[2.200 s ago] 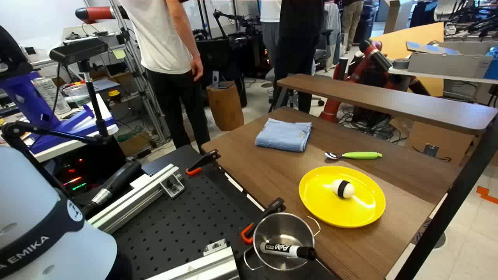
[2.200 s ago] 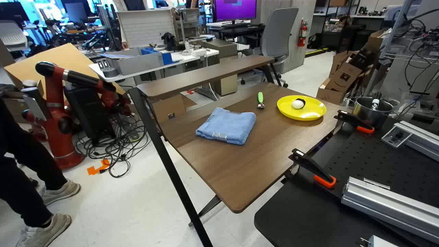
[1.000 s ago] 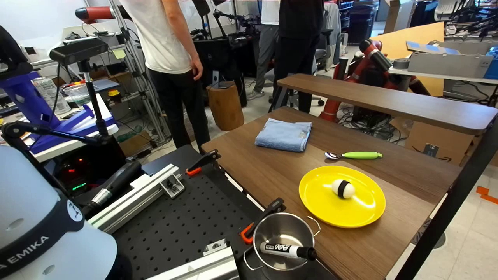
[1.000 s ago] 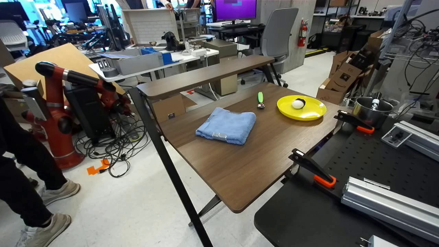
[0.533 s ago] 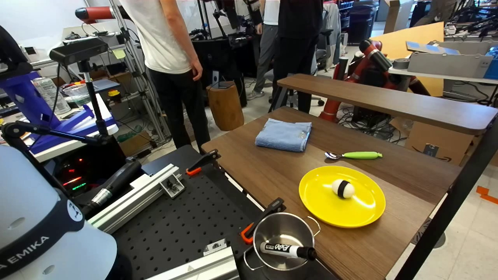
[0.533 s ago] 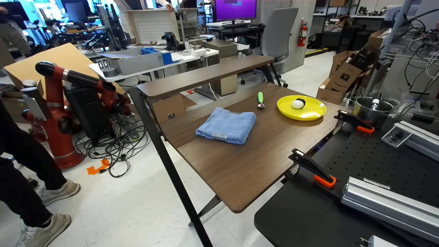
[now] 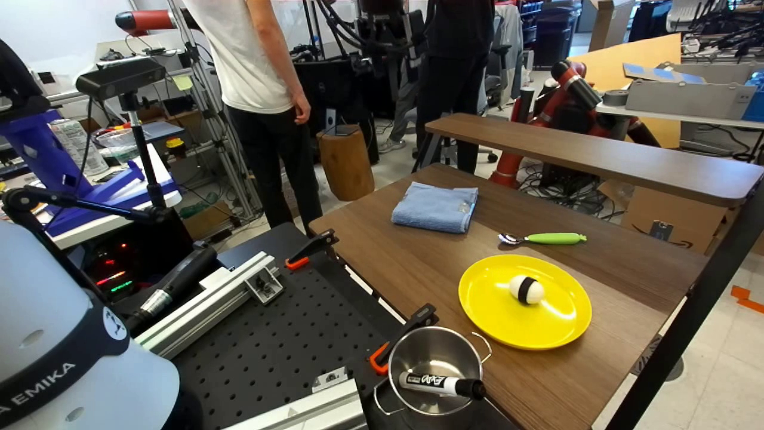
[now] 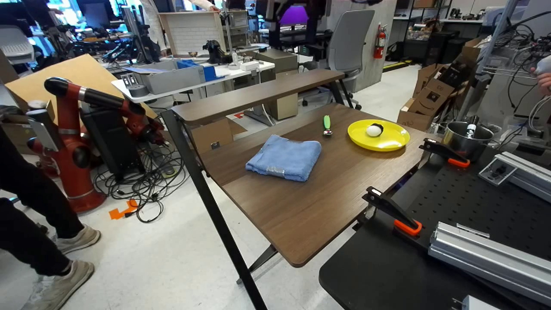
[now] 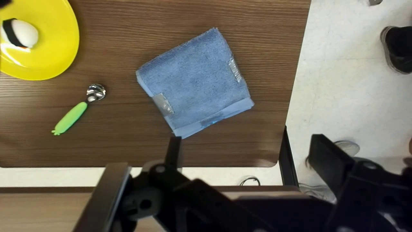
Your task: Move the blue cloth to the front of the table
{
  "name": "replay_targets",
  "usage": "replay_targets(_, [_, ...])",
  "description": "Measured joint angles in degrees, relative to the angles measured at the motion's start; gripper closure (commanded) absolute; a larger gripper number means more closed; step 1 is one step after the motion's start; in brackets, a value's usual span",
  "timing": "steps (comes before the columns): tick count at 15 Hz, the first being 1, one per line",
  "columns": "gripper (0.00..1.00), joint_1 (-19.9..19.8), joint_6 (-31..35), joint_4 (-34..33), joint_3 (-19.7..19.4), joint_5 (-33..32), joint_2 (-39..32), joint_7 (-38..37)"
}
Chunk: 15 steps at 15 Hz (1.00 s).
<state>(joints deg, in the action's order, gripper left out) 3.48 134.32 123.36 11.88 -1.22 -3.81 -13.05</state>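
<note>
Wrist view: gripper (image 9: 248, 140) stood wide, blue cloth (image 9: 193, 80) lay unheld

The step in hand looked like the reach, with the grasp to come. The jaws stood far apart low in the wrist frame, holding nothing, and the cloth lay flat on the brown table (image 9: 122, 141), in the middle of that frame. The gripper hung well above it.

The next move seemed to call for centring over a cloth edge, lowering, and squeezing every layer together — a pinch of the top layer alone might have unfolded it. Front probably meant the table edge opposite the raised bench (image 9: 48, 206), so the carry would run toward the top of the wrist frame.

The cloth was a soft-looking, light blue folded square, askew to the table's edges, with shiny greyish patches at its left and right sides and a paler strip along the bottom. The green-handled utensil (image 9: 70, 117) and yellow plate (image 9: 61, 61) lay to its left — both apart from it.
</note>
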Motion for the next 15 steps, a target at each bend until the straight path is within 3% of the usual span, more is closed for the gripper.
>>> replay_targets(6, [0.0,1.26,-1.03,-9.45,-1.04,0.51,-14.24,1.34])
replay_targets(15, [0.0,1.53,-2.89,-11.3,-1.16,0.51,-14.94,1.35])
